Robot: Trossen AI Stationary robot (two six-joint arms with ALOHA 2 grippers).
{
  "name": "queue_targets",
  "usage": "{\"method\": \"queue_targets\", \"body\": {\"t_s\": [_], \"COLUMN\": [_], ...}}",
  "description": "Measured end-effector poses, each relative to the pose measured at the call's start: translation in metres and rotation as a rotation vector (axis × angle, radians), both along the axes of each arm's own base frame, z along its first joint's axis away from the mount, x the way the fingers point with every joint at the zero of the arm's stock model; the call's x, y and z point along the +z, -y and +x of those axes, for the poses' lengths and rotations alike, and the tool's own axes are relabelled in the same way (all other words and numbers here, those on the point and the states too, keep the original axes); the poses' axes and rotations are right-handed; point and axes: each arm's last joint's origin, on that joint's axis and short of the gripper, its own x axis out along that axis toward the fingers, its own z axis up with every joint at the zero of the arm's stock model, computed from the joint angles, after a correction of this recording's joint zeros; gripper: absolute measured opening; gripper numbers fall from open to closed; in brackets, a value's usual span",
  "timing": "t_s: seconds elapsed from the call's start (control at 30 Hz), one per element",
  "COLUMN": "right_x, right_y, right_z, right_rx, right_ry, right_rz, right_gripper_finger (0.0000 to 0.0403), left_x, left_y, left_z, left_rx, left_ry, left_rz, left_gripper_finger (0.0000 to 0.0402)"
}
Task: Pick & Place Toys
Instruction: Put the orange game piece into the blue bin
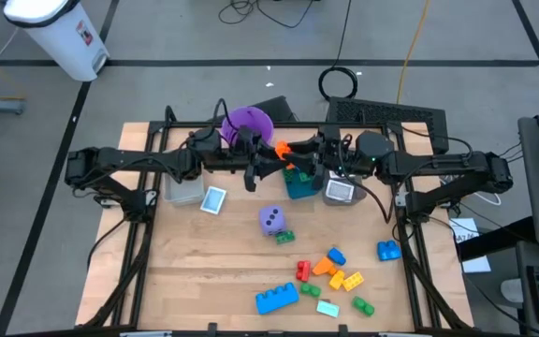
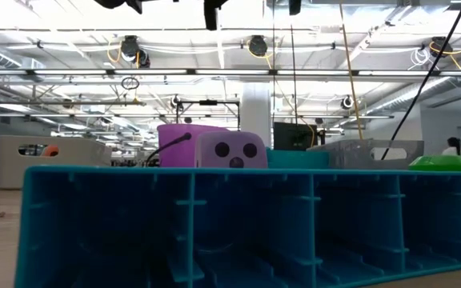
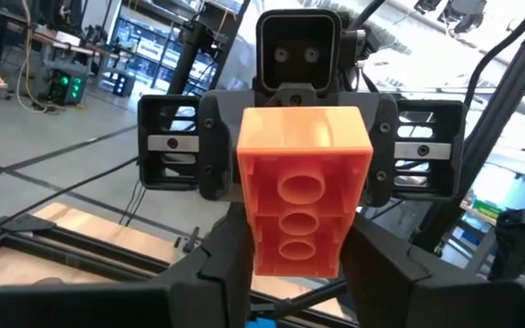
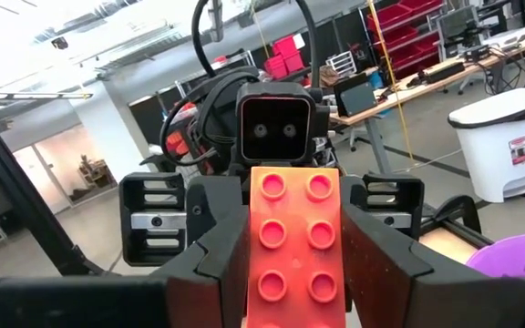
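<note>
Both grippers pinch the same orange brick (image 3: 303, 187), one at each end, mid-air over the back-centre of the table (image 1: 204, 281). In the left wrist view the left gripper (image 3: 294, 260) has its two dark fingers pressed on the brick's sides, hollow underside facing that cam. In the right wrist view the right gripper (image 4: 294, 264) clamps the studded face end the same way. From above, the brick (image 1: 280, 149) sits between the two arms, just beside the purple bucket (image 1: 248, 122) and above the teal bin (image 1: 299, 183).

Looks like a handover btwn arms. To do it well:
- receiving side should be fully squeezed w/ the brick centred in its fingers before the other lets go
- giver opens straight apart, then backs off along its own axis, no twist, or the brick gets levered out
- keep the brick level; smooth plastic, can slip if gripped near an edge
- can't tell which arm is the receiver

Rest of the toys lie on the table: purple die (image 1: 271, 219), big blue brick (image 1: 277, 298), a cluster of small bricks (image 1: 335, 271), a card (image 1: 213, 199) near the clear bin (image 1: 183, 191); grey bin (image 1: 342, 191) beside the teal one
</note>
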Motion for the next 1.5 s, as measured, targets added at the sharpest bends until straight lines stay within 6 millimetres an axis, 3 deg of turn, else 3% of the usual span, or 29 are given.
{"method": "queue_targets", "body": {"t_s": [0.17,0.4,0.67,0.9,1.03,1.27,1.5], "right_x": [0.000,0.001,0.008,0.029,0.037,0.027,0.013], "right_y": [0.000,0.000,0.009,0.019,0.019,0.016,0.015], "right_z": [0.000,0.000,-0.006,-0.037,-0.062,-0.093,-0.101], "right_rx": [0.000,0.005,-0.032,-0.108,-0.136,-0.170,-0.158], "right_ry": [0.004,0.008,0.053,0.099,0.052,-0.152,-0.309], "right_rz": [0.000,0.010,-0.022,-0.128,-0.173,-0.147,-0.097], "right_gripper_finger": [0.0141,0.0180,0.0212,0.0218,0.0214,0.0212,0.0212], "left_x": [0.002,0.003,0.003,0.002,0.000,-0.021,-0.061], "left_y": [0.000,0.000,0.000,-0.006,-0.014,-0.033,-0.056], "left_z": [0.000,0.000,-0.001,-0.001,0.000,0.032,0.073], "left_rx": [-0.001,-0.002,-0.001,0.001,0.027,0.042,-0.007], "left_ry": [0.020,0.034,0.034,0.024,-0.108,-0.358,-0.603], "left_rz": [0.013,0.016,0.017,0.017,0.028,0.093,0.080], "left_gripper_finger": [0.0157,0.0140,0.0150,0.0142,0.0144,0.0144,0.0145]}}
